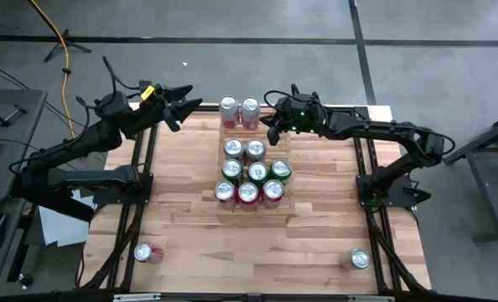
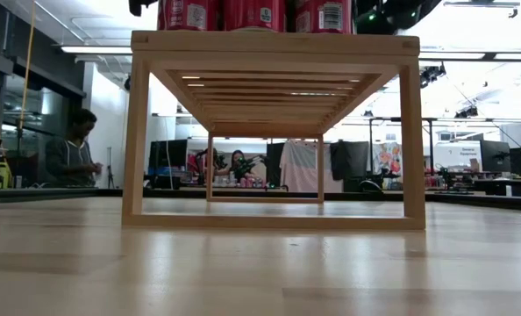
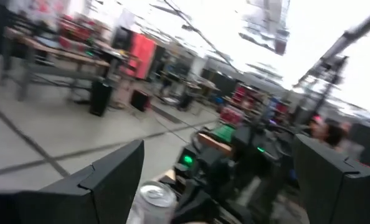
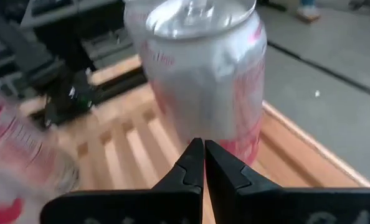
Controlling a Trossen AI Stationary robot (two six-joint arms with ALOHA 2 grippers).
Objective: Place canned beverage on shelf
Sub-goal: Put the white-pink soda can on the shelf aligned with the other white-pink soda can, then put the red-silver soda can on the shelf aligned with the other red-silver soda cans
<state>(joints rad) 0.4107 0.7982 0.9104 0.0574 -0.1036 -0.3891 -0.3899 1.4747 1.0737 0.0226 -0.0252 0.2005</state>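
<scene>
Pale-wood shelf (image 1: pixel 251 159) carried upright cans (image 1: pixel 248 192); the right gripper (image 1: pixel 272 127) sat pinched together beside the rear can (image 4: pixel 203 74), the left gripper (image 1: pixel 178 105) spread apart.

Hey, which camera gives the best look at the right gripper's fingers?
The right wrist view: the right gripper fills the foreground, fingers pressed shut before a can. The high view shows it small beside the shelf; the other two views don't clearly show it.

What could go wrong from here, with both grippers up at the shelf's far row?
The right gripper is shut, empty, tips right by an upright can; a nudge could topple it on the shelf. The left gripper, open and empty, hangs near the same row. Two cans lie on the table and might roll.
</scene>
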